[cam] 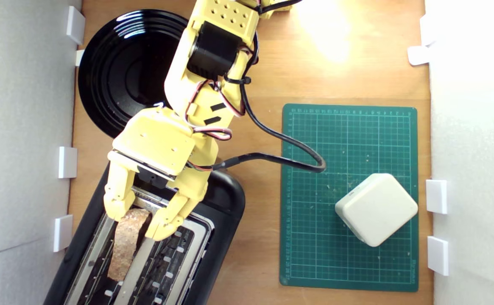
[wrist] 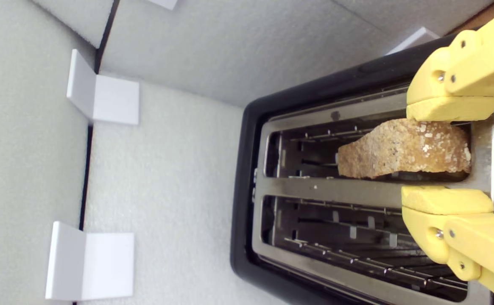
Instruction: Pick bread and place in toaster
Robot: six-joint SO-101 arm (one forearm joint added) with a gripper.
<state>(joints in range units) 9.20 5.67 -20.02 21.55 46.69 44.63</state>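
Note:
The bread (cam: 124, 248), a brown holey slice with darker crust, stands on edge in one slot of the black toaster (cam: 226, 199), the slot nearer the exterior view's left. Its upper end sticks out above the silver top plate. My yellow gripper (cam: 143, 218) hovers over that end, open, with one finger on each side of the slice. In the wrist view the bread (wrist: 399, 148) rests in the slot of the toaster (wrist: 336, 191), and the gripper (wrist: 448, 154) straddles it. A gap shows between the slice and one finger (wrist: 446, 201). The other slot is empty.
A round glossy black plate (cam: 124, 72) lies behind the toaster. A green cutting mat (cam: 348, 127) on the exterior view's right carries a cream-white block (cam: 376, 208). The arm's black cable (cam: 280, 159) loops onto the mat. White foam walls with brackets (cam: 67, 162) border the wooden table.

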